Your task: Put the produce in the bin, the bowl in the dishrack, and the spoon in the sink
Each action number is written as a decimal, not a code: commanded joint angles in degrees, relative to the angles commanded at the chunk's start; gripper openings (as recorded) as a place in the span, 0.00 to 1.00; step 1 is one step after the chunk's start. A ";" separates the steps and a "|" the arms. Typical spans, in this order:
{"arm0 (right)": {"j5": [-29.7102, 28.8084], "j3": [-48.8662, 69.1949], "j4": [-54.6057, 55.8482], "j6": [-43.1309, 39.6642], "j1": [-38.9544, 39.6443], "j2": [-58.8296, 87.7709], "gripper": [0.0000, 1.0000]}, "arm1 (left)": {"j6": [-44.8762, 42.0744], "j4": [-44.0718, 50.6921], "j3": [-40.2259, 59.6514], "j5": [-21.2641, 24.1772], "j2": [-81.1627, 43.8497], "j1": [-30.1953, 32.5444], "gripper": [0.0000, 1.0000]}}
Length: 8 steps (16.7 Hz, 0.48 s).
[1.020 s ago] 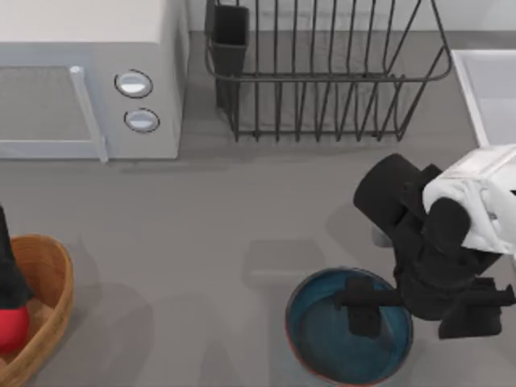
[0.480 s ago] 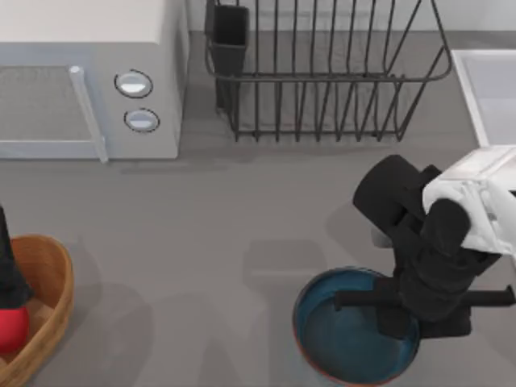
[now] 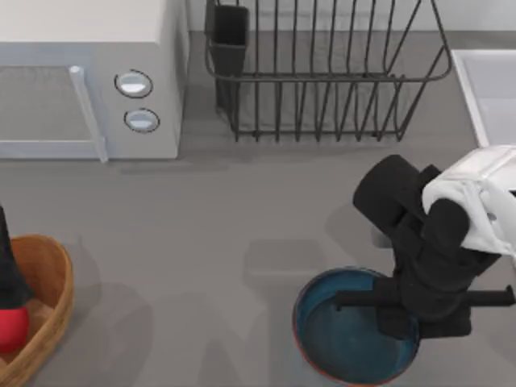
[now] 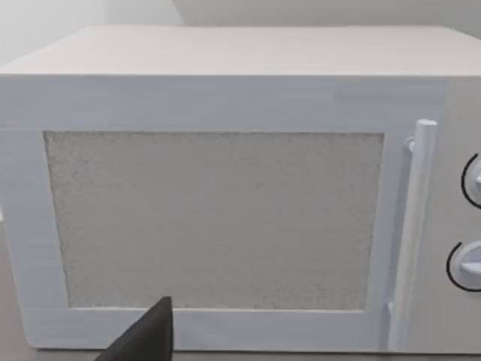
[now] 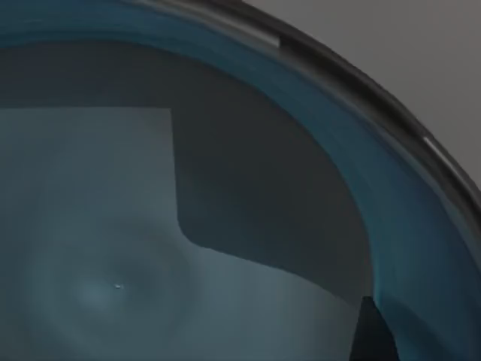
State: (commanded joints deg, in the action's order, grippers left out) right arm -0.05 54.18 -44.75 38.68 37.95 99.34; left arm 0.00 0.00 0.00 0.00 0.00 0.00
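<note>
Right gripper (image 3: 403, 314) sits low over the right side of the bowl (image 3: 339, 339), which stands on the table (image 3: 226, 234) near the front edge, right of centre in the top view. A thin dark bar of the gripper crosses the bowl's upper interior, and the black wrist body covers the bowl's right rim. One dark finger appears to reach down inside the bowl near that rim; whether the fingers are apart or pressed onto the rim cannot be told from the top view. Right wrist view: the bowl's (image 5: 225, 226) blue inner wall and its pale bottom lie close to the lens, with a dark fingertip (image 5: 372, 335) just inside the wall. Left arm (image 3: 10, 274) is at the far left edge of the table, a dark shape over the bin (image 3: 50, 278). The produce (image 3: 11, 329) lies inside the bin, touching or just beneath that dark shape; the left gripper's finger state cannot be told. Left wrist view: faces the front of the microwave (image 4: 225, 218), its door, vertical handle and part of two knobs, with a dark finger tip (image 4: 150, 338) in front of the door. Dishrack (image 3: 322, 72) stands at the back, centre right, with its black utensil cup (image 3: 230, 36) at its left corner. Sink (image 3: 488, 89) is at the right back edge, just beside the dishrack. Microwave (image 3: 89, 81) occupies the back left.
</note>
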 joint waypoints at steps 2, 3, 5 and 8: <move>0.00 0.81 -0.94 0.05 0.03 -0.23 0.00 | 0.00 0.00 0.00 0.00 0.00 0.00 1.00; 0.00 1.92 -2.30 0.11 0.07 -0.55 0.00 | 0.00 0.00 0.00 0.00 0.00 0.00 1.00; -0.01 5.07 -6.77 0.13 0.07 -1.83 0.00 | 0.00 0.00 0.00 0.00 0.00 0.00 1.00; 0.00 10.61 -16.38 0.00 0.02 -4.43 0.00 | 0.00 0.00 0.00 0.00 0.00 0.00 1.00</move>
State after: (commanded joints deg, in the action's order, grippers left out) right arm -0.05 64.79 -61.14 38.68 37.97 94.91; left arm 0.00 0.00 0.00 0.00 0.00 0.00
